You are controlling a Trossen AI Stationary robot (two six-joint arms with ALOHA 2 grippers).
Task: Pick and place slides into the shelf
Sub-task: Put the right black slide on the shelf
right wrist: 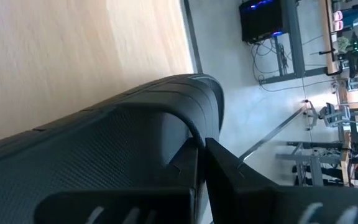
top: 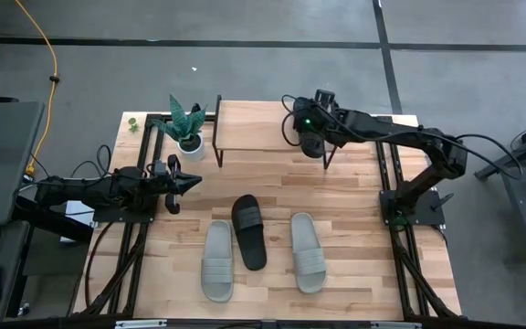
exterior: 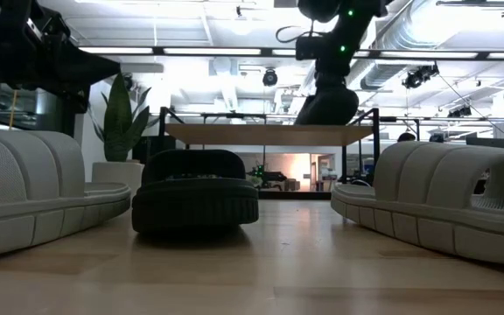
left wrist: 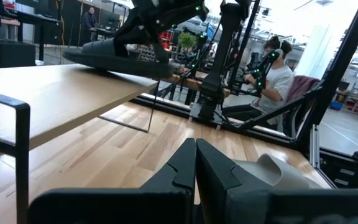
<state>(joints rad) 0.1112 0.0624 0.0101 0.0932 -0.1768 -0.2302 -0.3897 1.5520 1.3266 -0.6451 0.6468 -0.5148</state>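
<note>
At the left edge of the worktop the left tool waits with fingers pressed together, empty. Nearer the front lie a pale slide, a black slide and another pale slide, long axes running near-to-far. Far right, the right tool grips the other black slide on the shelf top's right end, so the next move likely turns on letting go.

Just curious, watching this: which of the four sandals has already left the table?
One black slide, gripped by the right gripper over the shelf. The other black slide and both grey-green slides lie on the table.
</note>
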